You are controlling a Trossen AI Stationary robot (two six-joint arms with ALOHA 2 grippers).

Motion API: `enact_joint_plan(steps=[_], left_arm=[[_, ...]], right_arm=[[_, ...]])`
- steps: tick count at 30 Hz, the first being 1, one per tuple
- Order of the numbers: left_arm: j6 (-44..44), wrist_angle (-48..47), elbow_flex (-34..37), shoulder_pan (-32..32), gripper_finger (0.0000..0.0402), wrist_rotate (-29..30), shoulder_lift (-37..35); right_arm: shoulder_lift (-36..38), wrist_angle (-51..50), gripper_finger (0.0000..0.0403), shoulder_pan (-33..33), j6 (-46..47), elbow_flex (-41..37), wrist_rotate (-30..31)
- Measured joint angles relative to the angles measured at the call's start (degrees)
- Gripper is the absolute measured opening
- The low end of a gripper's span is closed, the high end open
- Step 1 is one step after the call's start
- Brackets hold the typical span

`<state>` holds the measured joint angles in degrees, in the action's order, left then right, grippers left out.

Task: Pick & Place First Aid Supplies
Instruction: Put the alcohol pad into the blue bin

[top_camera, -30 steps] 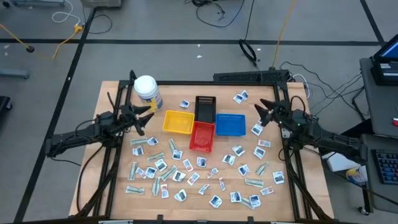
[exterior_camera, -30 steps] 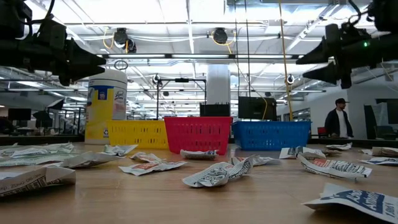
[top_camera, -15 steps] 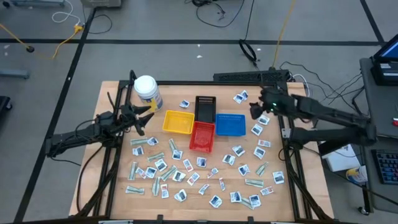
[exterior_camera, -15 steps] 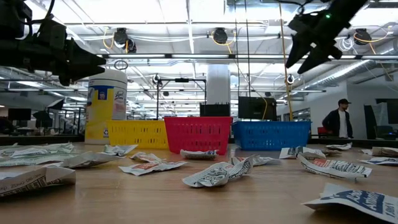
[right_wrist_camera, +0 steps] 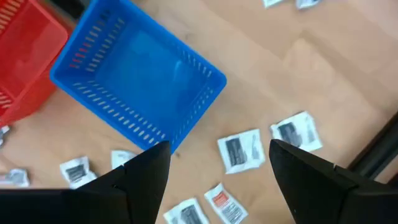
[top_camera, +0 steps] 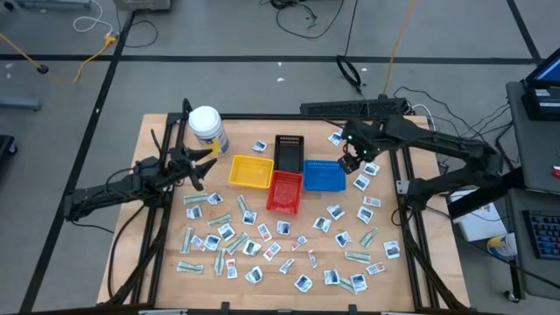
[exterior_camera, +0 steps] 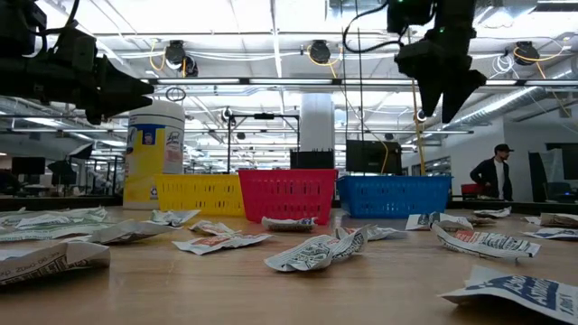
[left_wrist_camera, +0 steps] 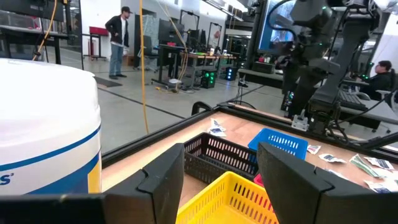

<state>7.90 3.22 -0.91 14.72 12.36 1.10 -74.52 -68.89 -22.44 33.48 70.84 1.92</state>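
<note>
The first aid supplies (top_camera: 262,241) are dozens of small flat packets strewn over the near half of the wooden worktop (top_camera: 157,262): white squares with dark or blue print, long pale green-grey wrappers, and white slips with red marks. A few more lie beside the blue tray (top_camera: 325,175). Their print is too small to read. The white jar (top_camera: 206,128) carries a yellow label with the brand name Lysol.

The right gripper (top_camera: 349,161) hangs above the far right corner of the blue tray, jaws spread and empty, with two white packets (right_wrist_camera: 241,150) on the worktop below, just off the tray. The left gripper (top_camera: 199,168) waits near the jar and the yellow tray (top_camera: 249,171), jaws apart, holding nothing; the packets lie well apart from it.
</note>
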Motion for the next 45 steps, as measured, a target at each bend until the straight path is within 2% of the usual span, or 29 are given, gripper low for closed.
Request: enact_joint_plan(steps=[5,8,11,18,28,35,45], left_arm=[[0.02,0.0,0.0,0.0,0.0209,-0.01,0.02],[0.01,0.0,0.01,-0.01,0.0209,0.0,0.01],[0.02,0.0,0.0,0.0,0.0209,0.0,0.0],[0.02,0.0,0.0,-0.02,0.0209,0.0,0.0],[0.02,0.0,0.0,-0.01,0.0209,-0.02,0.01],[0.02,0.0,0.02,-0.02,0.0209,0.0,0.0],[0.02,0.0,0.01,-0.01,0.0209,-0.02,0.01]], right_arm=[[-2.62,0.04,0.0267,-2.67,-3.0,0.23,-3.43],[-4.25,0.0,0.0267,-5.34,-5.67,0.51,-3.53],[-6.27,0.86,0.0267,-8.89,-8.49,1.85,-2.96],[-13.3,5.16,0.0267,-16.62,-15.38,7.33,2.61],[-19.86,12.65,0.0267,-27.11,-23.74,10.17,2.56],[-23.2,15.74,0.0267,-31.29,-22.56,10.17,2.55],[-31.03,20.57,0.0267,-30.59,-17.39,10.16,2.38]])
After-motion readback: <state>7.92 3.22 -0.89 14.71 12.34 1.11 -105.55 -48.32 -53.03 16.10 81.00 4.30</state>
